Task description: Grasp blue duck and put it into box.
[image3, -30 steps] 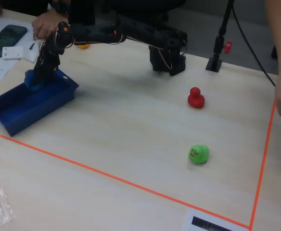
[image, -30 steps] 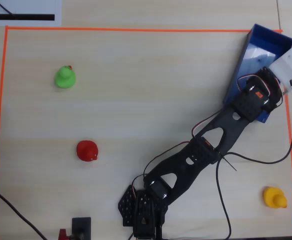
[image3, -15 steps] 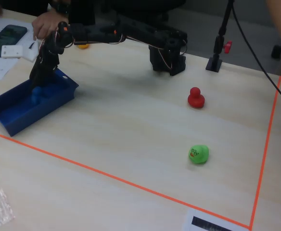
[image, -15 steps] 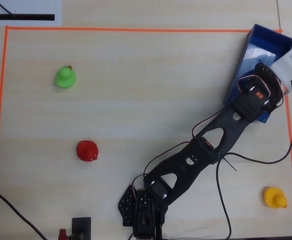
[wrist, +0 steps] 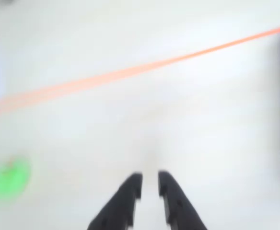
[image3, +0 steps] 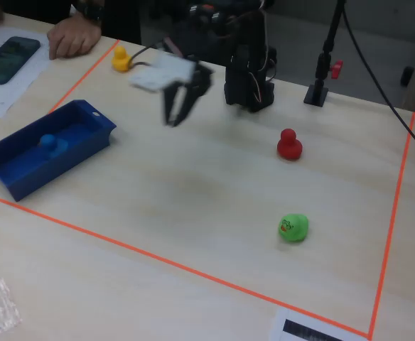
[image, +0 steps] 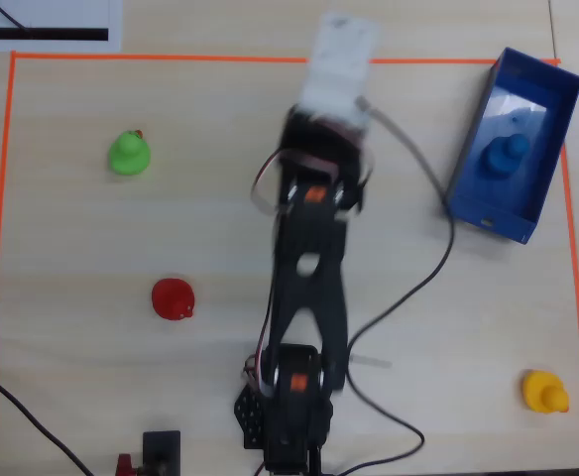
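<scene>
Toy duck at rest: the blue duck (image: 504, 155) sits inside the box (image: 559, 137) at the right edge of the orange-taped square (image: 171, 59) in the overhead view, upright on the tray's blue floor and clear of the walls; the fixed view shows it (image3: 50, 144) near the middle of the box (image3: 87, 117). The gripper (wrist: 149, 187) hangs above bare table, well apart from the box, its two black fingers nearly closed with only a narrow gap between them and nothing held. In the fixed view the gripper (image3: 177, 117) is blurred, pointing down toward the tabletop. A green duck (image: 129, 154), a red duck (image: 173, 298) and a yellow duck (image: 544, 391) stand scattered elsewhere inside the tape. By these pictures, the job looks done. The blue duck appears light, glossy and rounded, so it would likely slip under a loose pinch; a hold across the body below the head, fingers on opposite flanks, seems the safest place to take it.
</scene>
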`<move>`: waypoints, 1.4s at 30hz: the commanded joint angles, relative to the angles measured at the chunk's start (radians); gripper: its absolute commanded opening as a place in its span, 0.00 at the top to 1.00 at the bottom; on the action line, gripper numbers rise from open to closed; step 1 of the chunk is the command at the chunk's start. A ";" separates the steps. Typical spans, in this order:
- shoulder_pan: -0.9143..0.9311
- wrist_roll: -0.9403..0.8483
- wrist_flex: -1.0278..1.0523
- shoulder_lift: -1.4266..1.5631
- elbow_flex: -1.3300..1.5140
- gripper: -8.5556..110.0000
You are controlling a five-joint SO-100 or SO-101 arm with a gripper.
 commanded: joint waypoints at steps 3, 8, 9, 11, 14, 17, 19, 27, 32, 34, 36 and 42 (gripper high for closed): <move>-0.103 -0.167 0.305 1.075 1.020 0.93; -0.072 -0.227 0.350 1.259 1.232 0.93; -0.072 -0.235 0.348 1.278 1.261 0.93; -0.080 -0.245 0.353 1.327 1.313 0.93; -0.107 -0.244 0.334 1.344 1.367 0.93; -0.121 -0.247 0.305 1.345 1.430 0.93; -0.126 -0.250 0.301 1.345 1.470 0.93; -0.150 -0.206 0.304 1.345 1.479 0.93; -0.150 -0.201 0.304 1.345 1.480 0.90; -0.150 -0.201 0.304 1.345 1.480 0.89; -0.150 -0.199 0.304 1.347 1.480 0.88; -0.150 -0.199 0.304 1.347 1.480 0.88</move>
